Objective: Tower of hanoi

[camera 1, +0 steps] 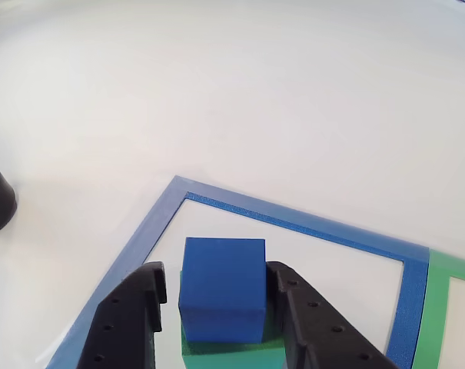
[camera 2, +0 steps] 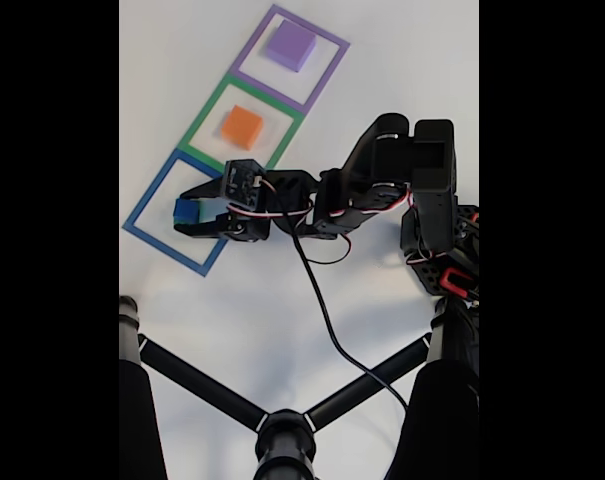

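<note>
Gripper (camera 1: 213, 296) jaws straddle the blue cube (camera 1: 222, 298) (atop green block (camera 1: 236, 355)), gap visible on the left, not clamped yet — should close centred, lift straight

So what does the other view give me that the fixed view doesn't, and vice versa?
Other view alone: the green foam block under the small blue foam cube, with a gap between the left finger and the cube.

Fixed view alone: the orange foam block in the green square frame, the flat purple foam block in the purple square frame.

Both: gripper straddling the cube inside the blue square frame.
</note>
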### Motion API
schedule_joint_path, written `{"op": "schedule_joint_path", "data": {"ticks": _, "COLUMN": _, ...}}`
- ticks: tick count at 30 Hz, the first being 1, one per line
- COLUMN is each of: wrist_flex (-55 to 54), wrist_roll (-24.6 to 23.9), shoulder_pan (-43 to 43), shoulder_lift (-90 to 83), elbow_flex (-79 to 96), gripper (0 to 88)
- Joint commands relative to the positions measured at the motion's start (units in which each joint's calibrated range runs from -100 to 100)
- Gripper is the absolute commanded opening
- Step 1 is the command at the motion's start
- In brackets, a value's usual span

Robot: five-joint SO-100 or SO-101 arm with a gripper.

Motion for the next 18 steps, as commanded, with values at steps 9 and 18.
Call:
{"op": "schedule_joint_path", "data": {"ticks": 9, "wrist_flex": -1.02, "wrist_roll": 0.59, "shoulder_pan": -0.79, "shoulder_lift": -0.78, "elbow_flex": -3.05, "gripper": 2.6}}
{"op": "schedule_joint_path", "data": {"ticks": 18, "wrist_flex": -1.02, "wrist_roll": 0.59, "shoulder_pan": -0.26, "shoulder_lift": -1.74, "elbow_flex": -2.05, "gripper": 0.7}}
